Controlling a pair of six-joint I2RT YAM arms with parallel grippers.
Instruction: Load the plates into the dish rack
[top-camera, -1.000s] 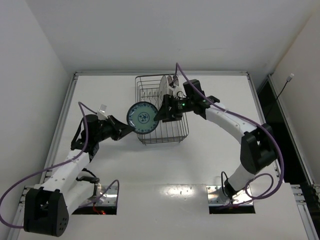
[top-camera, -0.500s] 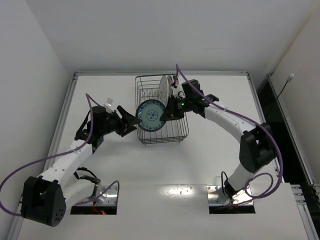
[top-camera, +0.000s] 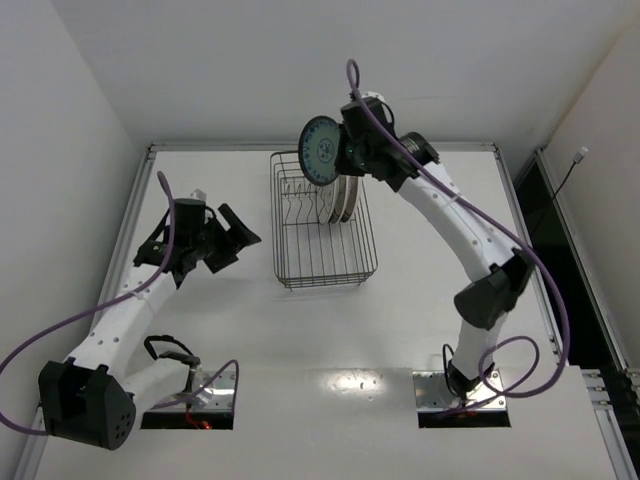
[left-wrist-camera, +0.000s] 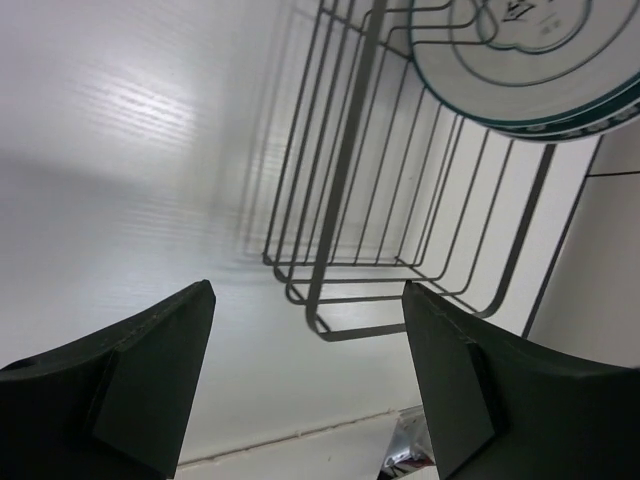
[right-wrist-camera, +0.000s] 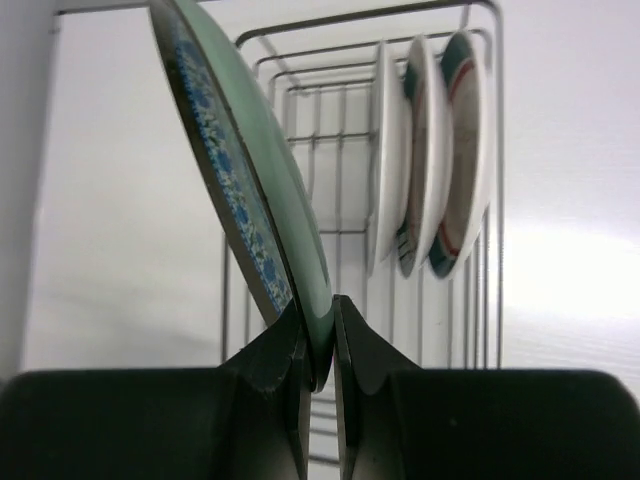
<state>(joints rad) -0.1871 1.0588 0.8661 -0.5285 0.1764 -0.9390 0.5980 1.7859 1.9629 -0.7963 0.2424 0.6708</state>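
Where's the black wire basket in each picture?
Top external: dish rack in the middle, on the table.
Left wrist: dish rack up the middle and right.
Right wrist: dish rack centre, behind the held teal plate.
Shared landmark: the standing plates at its far end.

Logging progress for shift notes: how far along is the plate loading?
Done: three plates stand upright in the rack. In hand: the right tool grips the teal plate by its rim, above the rack. Remaining: slot that plate in. The left tool is open and empty.
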